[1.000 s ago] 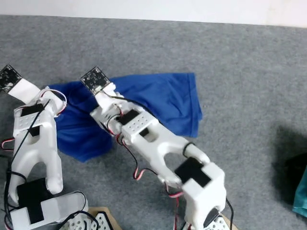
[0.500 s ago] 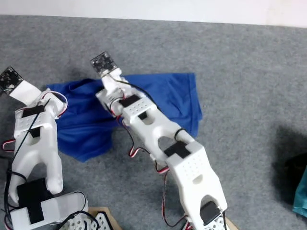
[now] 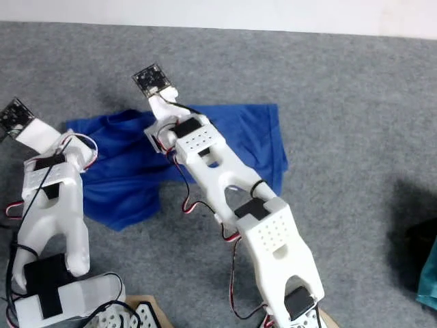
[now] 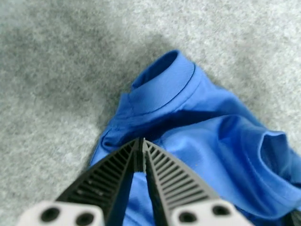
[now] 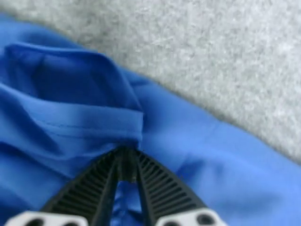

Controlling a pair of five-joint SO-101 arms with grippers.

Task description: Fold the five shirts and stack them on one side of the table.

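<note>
A blue shirt (image 3: 239, 143) lies crumpled on the grey table, left of centre. Its collar (image 4: 162, 84) shows in the left wrist view, just beyond my left gripper (image 4: 141, 146), which is shut on a pinch of the blue fabric. My right gripper (image 5: 126, 157) is shut on a folded edge of the same shirt (image 5: 84, 117). In the high view the left arm (image 3: 51, 184) stands at the shirt's left edge. The right arm (image 3: 205, 157) stretches across the shirt toward its far edge, hiding the fabric beneath it.
A teal cloth (image 3: 429, 273) and a dark shape (image 3: 418, 236) sit at the right edge. A tan board corner (image 3: 147, 311) shows at the front between the arm bases. Bare grey table (image 3: 341, 102) lies to the right and beyond the shirt.
The right arm has stretched toward the far side, drawing the shirt's edge with it, and the left part has spread out. The left arm shifted only slightly.
</note>
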